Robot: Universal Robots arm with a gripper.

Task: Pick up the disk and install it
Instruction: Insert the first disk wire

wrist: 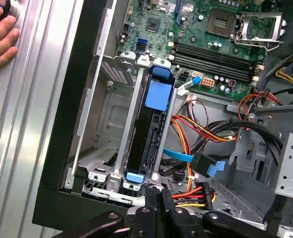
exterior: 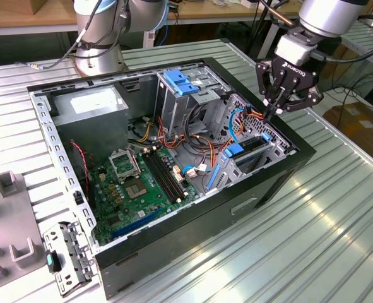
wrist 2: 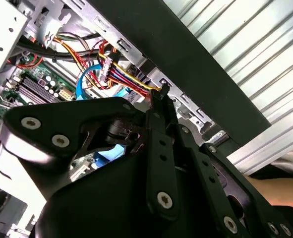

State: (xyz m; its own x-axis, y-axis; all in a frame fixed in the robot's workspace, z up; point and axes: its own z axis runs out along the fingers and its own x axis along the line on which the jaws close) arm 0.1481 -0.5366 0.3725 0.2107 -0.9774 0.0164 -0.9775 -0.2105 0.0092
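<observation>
The disk [wrist: 153, 130] sits on edge in a slot of the metal drive cage, a dark body with blue plastic at both ends. In the exterior view the disk [exterior: 249, 146] lies in the cage at the open computer case's [exterior: 192, 259] side toward the view's right. My gripper [exterior: 269, 115] hangs just above the case rim beside that cage, its fingers drawn together and holding a cable with red and yellow wires. In the first wrist view the gripper [wrist: 159, 193] tips stand over the cage end near the cables. The gripper [wrist 2: 161, 92] holds the red and yellow wire bundle in the second wrist view.
A motherboard [exterior: 136, 183] fills the case floor, with a grey box [exterior: 88, 104] and a blue clip [exterior: 181, 82] on a tall cage behind. Loose cables [wrist: 205, 134] lie beside the disk. A person's hand [wrist: 0, 29] rests on the ribbed table. Another arm's base [exterior: 98, 44] stands behind the case.
</observation>
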